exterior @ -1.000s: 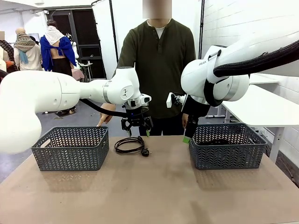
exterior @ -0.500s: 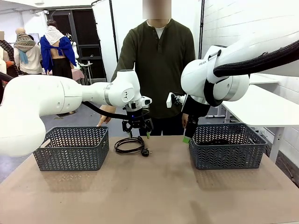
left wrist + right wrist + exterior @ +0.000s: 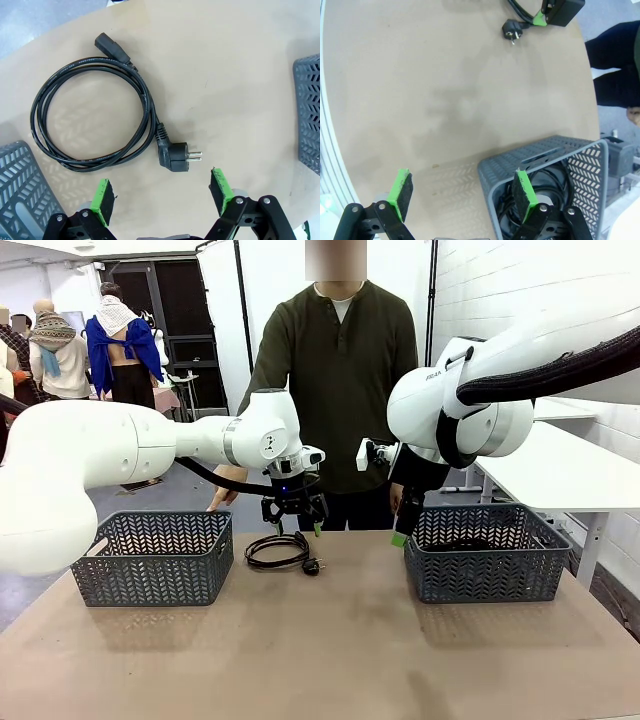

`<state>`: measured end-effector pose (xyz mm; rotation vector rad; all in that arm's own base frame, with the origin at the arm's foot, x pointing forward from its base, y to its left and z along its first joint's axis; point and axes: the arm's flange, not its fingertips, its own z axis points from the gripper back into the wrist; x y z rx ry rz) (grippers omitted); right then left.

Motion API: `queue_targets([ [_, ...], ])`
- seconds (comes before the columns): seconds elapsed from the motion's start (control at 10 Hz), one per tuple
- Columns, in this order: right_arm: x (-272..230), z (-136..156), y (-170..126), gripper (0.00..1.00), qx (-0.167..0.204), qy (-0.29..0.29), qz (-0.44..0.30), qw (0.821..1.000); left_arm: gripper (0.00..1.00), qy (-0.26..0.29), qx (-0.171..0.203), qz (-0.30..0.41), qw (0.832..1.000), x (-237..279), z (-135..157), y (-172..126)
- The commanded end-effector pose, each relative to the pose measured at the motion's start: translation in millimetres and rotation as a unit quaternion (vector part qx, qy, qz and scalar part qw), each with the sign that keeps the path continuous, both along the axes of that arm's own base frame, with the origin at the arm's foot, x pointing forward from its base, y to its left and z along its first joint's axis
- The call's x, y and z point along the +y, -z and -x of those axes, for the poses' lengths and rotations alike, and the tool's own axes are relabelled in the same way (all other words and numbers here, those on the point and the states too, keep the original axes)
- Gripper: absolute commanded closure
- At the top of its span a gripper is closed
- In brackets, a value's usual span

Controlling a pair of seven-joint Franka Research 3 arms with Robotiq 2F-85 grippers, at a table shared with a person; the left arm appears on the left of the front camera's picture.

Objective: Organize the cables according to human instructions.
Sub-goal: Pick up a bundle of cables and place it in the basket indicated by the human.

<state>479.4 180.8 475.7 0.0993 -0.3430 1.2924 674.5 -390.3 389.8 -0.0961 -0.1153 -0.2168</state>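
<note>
- Left gripper (image 3: 163,194): green pads (image 3: 103,200) spread wide, grasping nothing. In the left wrist view they stand at the bottom of the frame, with the cable (image 3: 90,116) just above, its coil at centre left.
- The angled plug (image 3: 174,154) lies between the pads' line and the coil; the straight connector (image 3: 111,46) sits at upper left.
- Front view: left gripper (image 3: 294,517) hovers just above the far edge of the coil (image 3: 277,549), at centre frame on the table (image 3: 330,660).
- Judgement: the step in hand is the descent onto the cable. A good grasp would span the bundled strands of the loop, not the loose plug, so the coil lifts as one.
- Right gripper (image 3: 461,200): jaws also released, empty, at the near rim of the right basket (image 3: 547,165), which holds dark cords (image 3: 547,187).
- Left basket (image 3: 152,555) stands at lower left of the front view, well apart from the right basket.
- Against the frame one second back: the left arm has advanced and lowered slightly toward the coil; no change over the last half second. Right arm and cable unmoved.
</note>
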Motion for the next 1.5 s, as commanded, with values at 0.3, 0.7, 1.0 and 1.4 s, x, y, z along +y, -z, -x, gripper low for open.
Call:
queue_targets([
  [0.3, -0.2, 0.0, 1.1, 0.0, -0.001, 0.004, 0.0, 1.0, 0.0, -0.006, -0.002, 0.001, 1.0, 0.3, 2.2, -4.3],
  [0.7, -0.2, 0.0, 1.1, 0.0, -0.001, 0.004, 0.0, 1.0, 0.0, 0.01, 0.002, -0.006, 1.0, -1.5, -4.6, -4.2],
  [1.0, -0.2, 0.0, 1.1, 0.0, -0.001, 0.004, 0.0, 1.0, 0.0, 0.026, -0.015, -0.004, 1.0, -4.8, -18.6, -3.4],
  [1.4, -0.2, 0.0, 1.1, 0.0, -0.001, 0.004, 0.0, 1.0, 0.0, 0.058, -0.014, 0.001, 0.998, -8.1, -46.7, 4.7],
])
